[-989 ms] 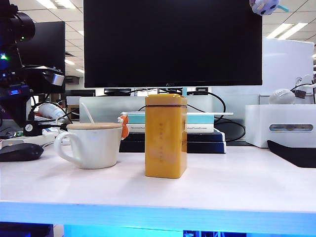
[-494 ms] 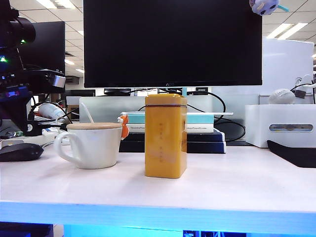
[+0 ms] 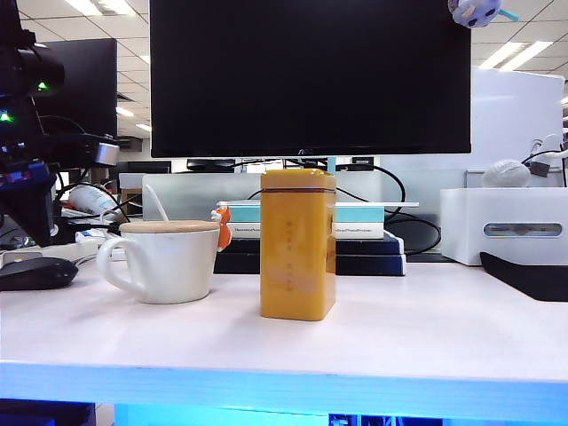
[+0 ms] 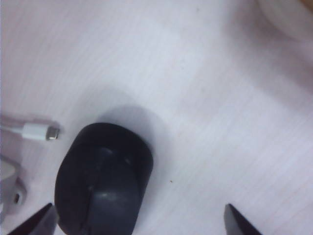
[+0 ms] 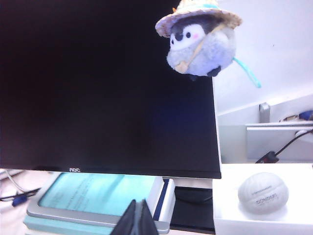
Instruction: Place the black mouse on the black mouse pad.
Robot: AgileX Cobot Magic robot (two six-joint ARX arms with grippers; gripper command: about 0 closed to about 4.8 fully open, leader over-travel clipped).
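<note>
Left gripper (image 4: 139,220) wide open above mouse (image 4: 102,181), holding nothing. Right gripper (image 5: 138,215) closed, empty, facing monitor (image 5: 98,83). Pad (image 3: 531,275) far right on desk (image 3: 399,328).

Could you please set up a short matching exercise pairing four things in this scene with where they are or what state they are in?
1. black mouse
2. black mouse pad
3. left claw
4. right claw

A. shut, facing the monitor
B. table's far right edge
C. open above the mouse
D. far left, beside the white mug

Pairs: 1-D, 2-B, 3-C, 4-A
</note>
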